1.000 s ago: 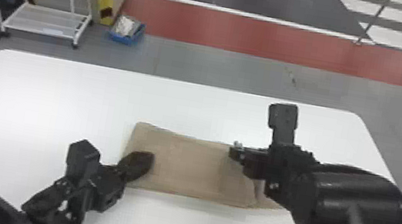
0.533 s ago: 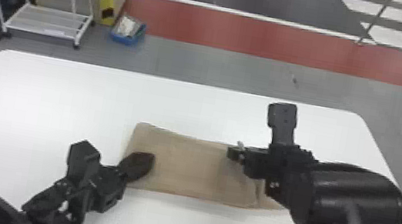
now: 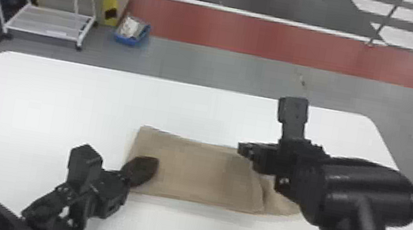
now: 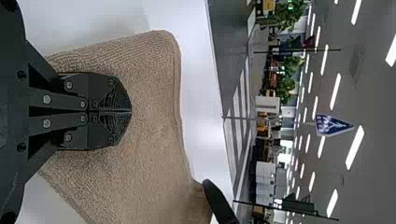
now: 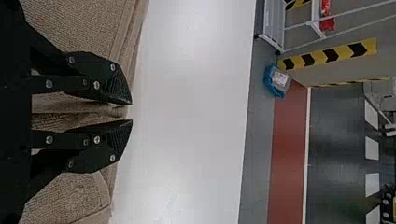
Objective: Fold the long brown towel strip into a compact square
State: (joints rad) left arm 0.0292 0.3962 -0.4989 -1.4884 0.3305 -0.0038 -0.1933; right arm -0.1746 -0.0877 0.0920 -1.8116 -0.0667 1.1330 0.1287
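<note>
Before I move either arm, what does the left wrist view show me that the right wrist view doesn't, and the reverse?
Left wrist view: left gripper shut over the brown towel, a blue sign, ceiling lights. Right wrist view: right gripper open over a towel ridge, a blue bin, red floor strip. Both: brown towel, white table.

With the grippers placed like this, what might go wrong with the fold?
The right gripper has its fingers apart around a raised ridge of the towel; closing there might catch only some layers.
The left gripper is shut over the towel's left end, with no cloth visible between its fingertips, so that end might slide.
The lower layer sticks out at right, so the square could end up uneven.
</note>
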